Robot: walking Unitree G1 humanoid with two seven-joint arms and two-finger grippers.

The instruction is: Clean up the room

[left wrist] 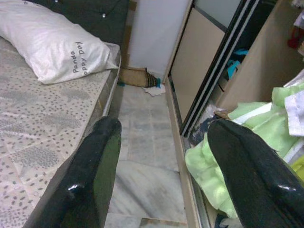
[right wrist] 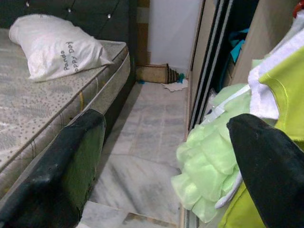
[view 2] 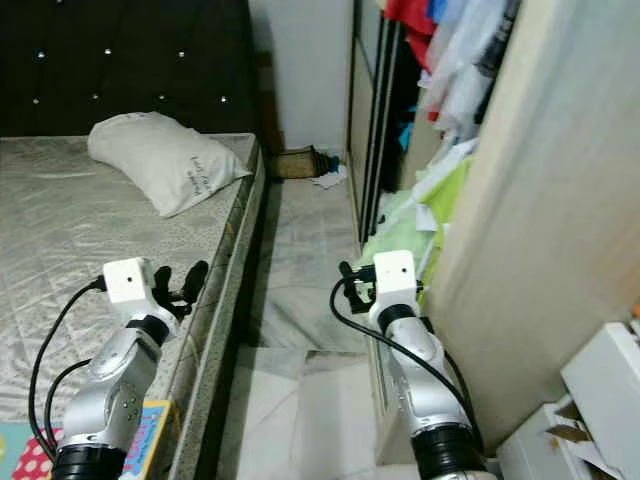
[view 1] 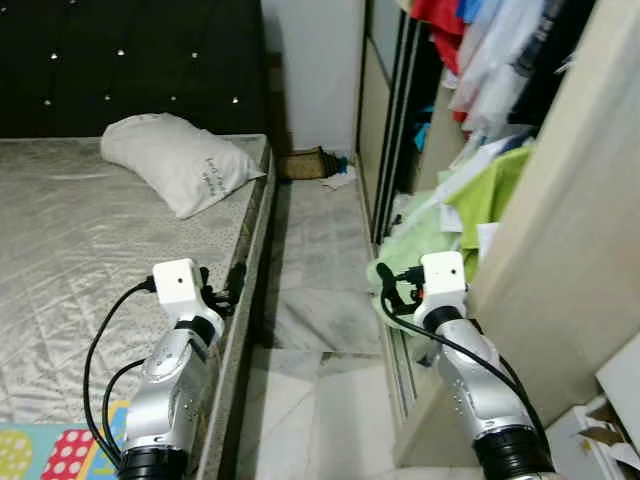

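A narrow marble floor [view 1: 320,260] is running between the mattress [view 1: 90,260] and an open wardrobe [view 1: 560,200]. Green clothes [right wrist: 209,166] are spilling from the wardrobe onto that floor. The left gripper [left wrist: 161,175] is hovering beside the mattress edge, fingers spread; the right gripper [right wrist: 166,175] is hanging just beside the clothes, also spread, empty. A white pillow [view 1: 175,160] is lying on the mattress.
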